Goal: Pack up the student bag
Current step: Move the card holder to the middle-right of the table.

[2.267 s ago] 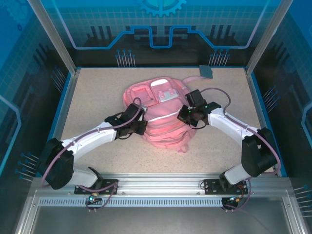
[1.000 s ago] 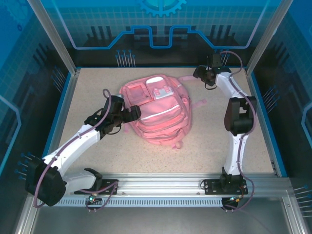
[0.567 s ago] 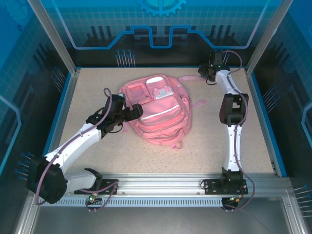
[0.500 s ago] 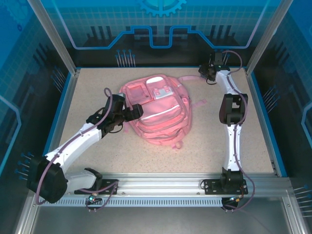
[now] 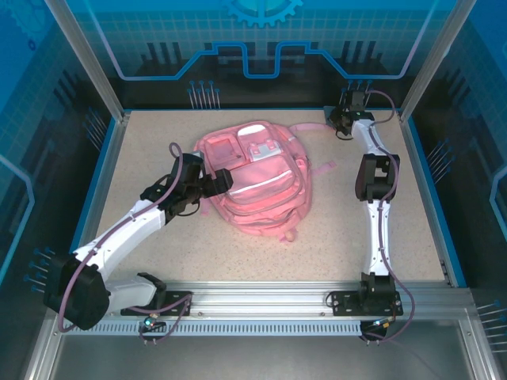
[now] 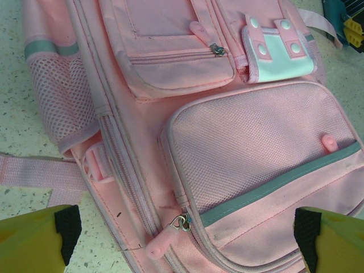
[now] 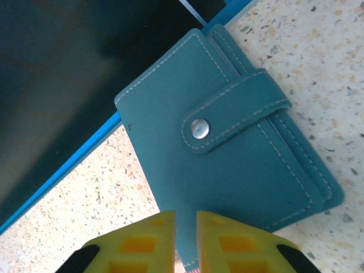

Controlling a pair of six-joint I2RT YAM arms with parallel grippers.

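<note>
The student bag [image 5: 257, 178] lies flat mid-table, pockets up, with my left gripper [image 6: 187, 227] spread wide above its mesh front pocket. At the far right corner, well apart from it, my right gripper [image 7: 185, 227] is pinched to a slit over the teal wallet's [image 7: 227, 165] near edge. I'd lift slowly, since so shallow a bite could slip.

Left arm reaches forward, its left claw [image 6: 187, 236] spread wide; right arm stretches far out, right claw [image 7: 186, 239] nearly pinched together.
</note>
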